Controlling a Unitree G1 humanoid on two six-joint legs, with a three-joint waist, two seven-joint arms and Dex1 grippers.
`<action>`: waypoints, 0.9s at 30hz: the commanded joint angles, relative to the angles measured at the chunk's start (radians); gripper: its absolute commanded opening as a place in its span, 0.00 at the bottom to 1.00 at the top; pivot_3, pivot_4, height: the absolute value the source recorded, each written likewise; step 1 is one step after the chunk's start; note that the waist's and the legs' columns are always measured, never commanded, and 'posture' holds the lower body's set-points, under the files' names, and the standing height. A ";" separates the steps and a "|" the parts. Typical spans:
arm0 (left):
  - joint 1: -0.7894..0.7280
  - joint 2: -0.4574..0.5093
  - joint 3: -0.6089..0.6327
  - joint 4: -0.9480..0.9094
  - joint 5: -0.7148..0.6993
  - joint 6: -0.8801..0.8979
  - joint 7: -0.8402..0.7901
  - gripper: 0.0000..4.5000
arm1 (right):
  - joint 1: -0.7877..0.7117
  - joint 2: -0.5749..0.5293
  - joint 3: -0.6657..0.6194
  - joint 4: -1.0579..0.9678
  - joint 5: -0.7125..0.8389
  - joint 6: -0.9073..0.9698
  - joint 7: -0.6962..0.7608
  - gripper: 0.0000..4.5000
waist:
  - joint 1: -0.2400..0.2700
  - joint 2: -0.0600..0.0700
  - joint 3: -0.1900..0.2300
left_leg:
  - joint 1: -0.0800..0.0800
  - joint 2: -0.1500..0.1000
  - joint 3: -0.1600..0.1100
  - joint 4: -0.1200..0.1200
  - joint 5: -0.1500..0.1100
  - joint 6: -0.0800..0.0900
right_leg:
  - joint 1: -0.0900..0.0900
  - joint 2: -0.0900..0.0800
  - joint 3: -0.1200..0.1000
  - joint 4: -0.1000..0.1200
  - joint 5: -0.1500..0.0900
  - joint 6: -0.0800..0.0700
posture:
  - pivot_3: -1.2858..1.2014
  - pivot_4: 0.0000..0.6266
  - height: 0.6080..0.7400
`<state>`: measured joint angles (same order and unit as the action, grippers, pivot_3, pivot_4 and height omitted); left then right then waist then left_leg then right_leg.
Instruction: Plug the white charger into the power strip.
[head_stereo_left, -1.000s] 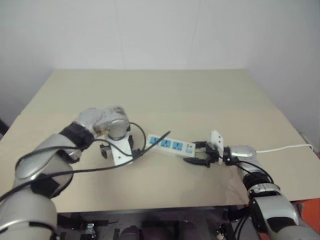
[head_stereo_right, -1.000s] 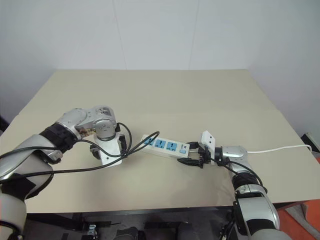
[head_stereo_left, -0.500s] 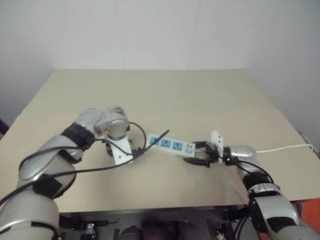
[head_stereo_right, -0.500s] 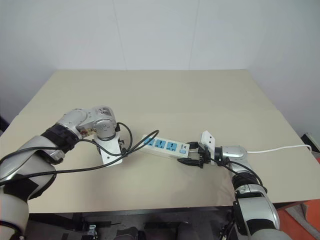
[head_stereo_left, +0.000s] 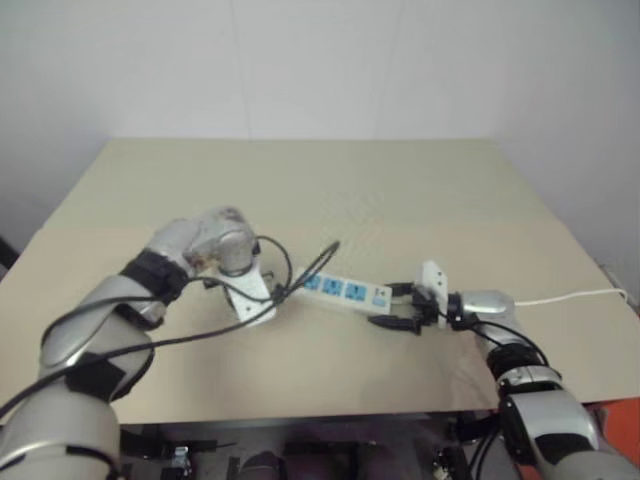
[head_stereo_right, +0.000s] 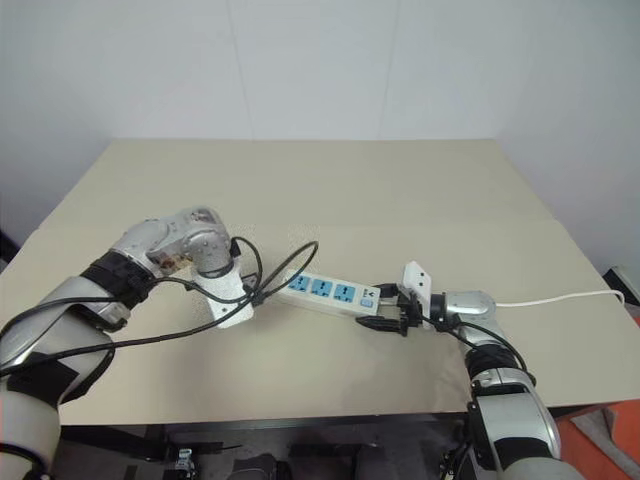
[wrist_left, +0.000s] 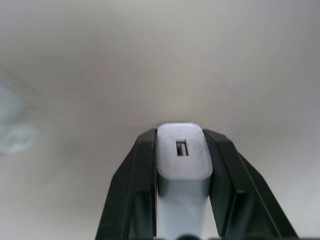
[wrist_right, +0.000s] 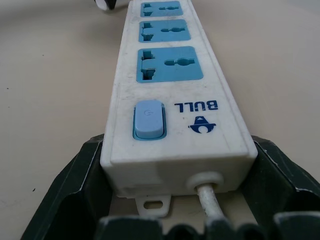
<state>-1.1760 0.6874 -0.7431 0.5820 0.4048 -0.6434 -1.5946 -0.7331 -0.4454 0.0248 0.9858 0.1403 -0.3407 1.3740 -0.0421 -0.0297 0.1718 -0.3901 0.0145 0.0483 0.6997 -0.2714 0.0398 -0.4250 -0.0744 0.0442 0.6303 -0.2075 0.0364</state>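
Two grips: left gripper (wrist_left: 182, 165) jaws hold your charger (wrist_left: 183, 159), right gripper (wrist_right: 175, 200) brackets the power strip (wrist_right: 170, 95); tangled cable may snag the approach.

A broad, pale beige table with a smooth matte top (head_stereo_right: 400, 190) carries the things, set against a plain white wall. Directly on it lies the long flat white plastic power strip with three blue socket faces (head_stereo_right: 330, 292), slanted across the near middle, and its thin white cord (head_stereo_right: 555, 297) runs off to the right edge
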 joint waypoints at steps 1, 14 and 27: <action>-0.053 0.027 0.144 -0.102 -0.350 0.209 -0.020 0.23 | 0.001 -0.012 0.009 0.005 -0.014 -0.003 0.020 0.76 | 0.000 0.000 0.000 | 0.000 0.000 0.000 0.000 0.000 0.000 | 0.000 0.000 0.000 0.000 0.000 0.000 | 0.52 0.24 1.00; 0.275 -0.069 0.617 -0.351 -1.009 1.054 0.102 0.23 | -0.018 0.033 0.053 -0.061 0.014 -0.015 0.204 0.76 | -0.012 0.000 0.000 | 0.001 0.000 -0.003 0.000 0.000 0.000 | 0.000 0.000 0.000 0.002 0.000 0.000 | 0.52 0.24 1.00; 0.412 -0.203 0.531 -0.317 -0.807 0.873 0.163 0.23 | 0.034 0.073 0.090 -0.088 -0.007 -0.045 0.164 0.76 | -0.005 0.001 0.000 | 0.003 -0.001 -0.003 -0.001 0.001 -0.002 | 0.002 0.000 0.000 0.001 0.000 -0.001 | 0.52 0.24 1.00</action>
<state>-0.7364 0.4944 -0.2122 0.2409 -0.4265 0.2722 -1.4336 -0.7188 -0.3802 0.1020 0.9100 0.1405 -0.3709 1.5303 -0.0468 -0.0292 0.1715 -0.3867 0.0131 0.0452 0.6986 -0.2704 0.0377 -0.4232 -0.0741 0.0438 0.6308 -0.2071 0.0356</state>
